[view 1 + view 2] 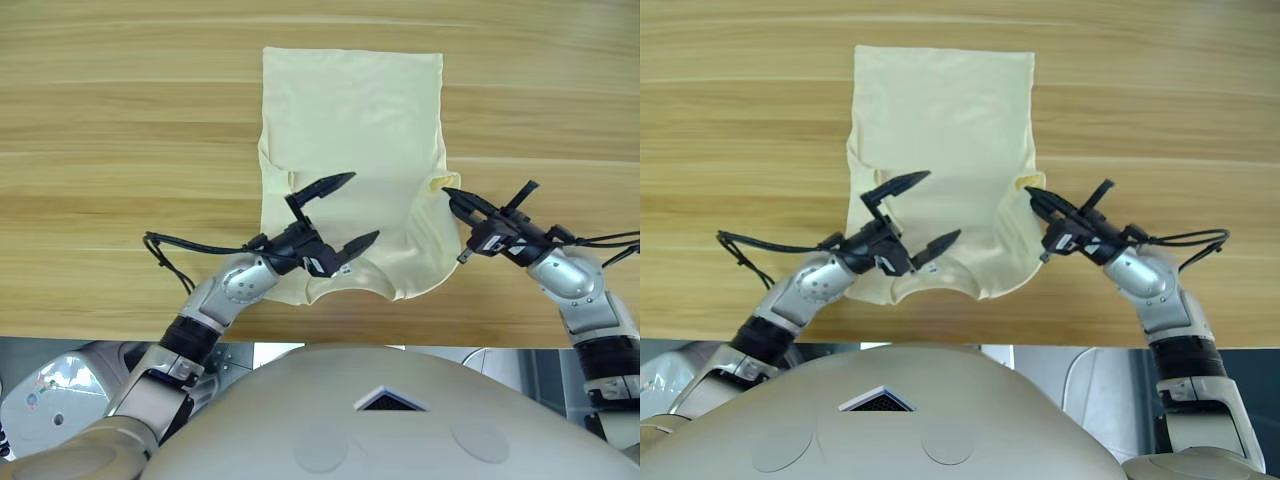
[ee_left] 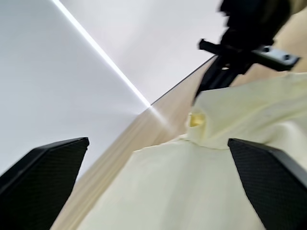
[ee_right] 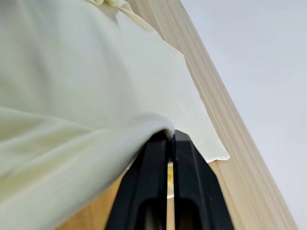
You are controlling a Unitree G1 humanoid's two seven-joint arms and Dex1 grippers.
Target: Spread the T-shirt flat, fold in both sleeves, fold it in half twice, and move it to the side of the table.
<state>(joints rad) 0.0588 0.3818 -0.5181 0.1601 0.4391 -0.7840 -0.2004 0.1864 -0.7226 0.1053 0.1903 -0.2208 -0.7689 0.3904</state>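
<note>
left gripper (image 1: 365,205) hung wide open, empty, over the t-shirt (image 1: 350,110); right gripper (image 1: 447,192), arm bent in, pinched its edge.

The pale yellow cloth T-shirt (image 1: 350,120) is thin, soft, matt fabric, smooth over its far half and creased at its near end. The light-brown wooden table (image 1: 120,130) has a smooth, low-sheen surface with straight grain lines. The black fingers (image 2: 43,172) of the left gripper (image 1: 364,206) show a fine, matt woven texture. Those of the right gripper (image 1: 447,192) look like smooth, hard plastic.
</note>
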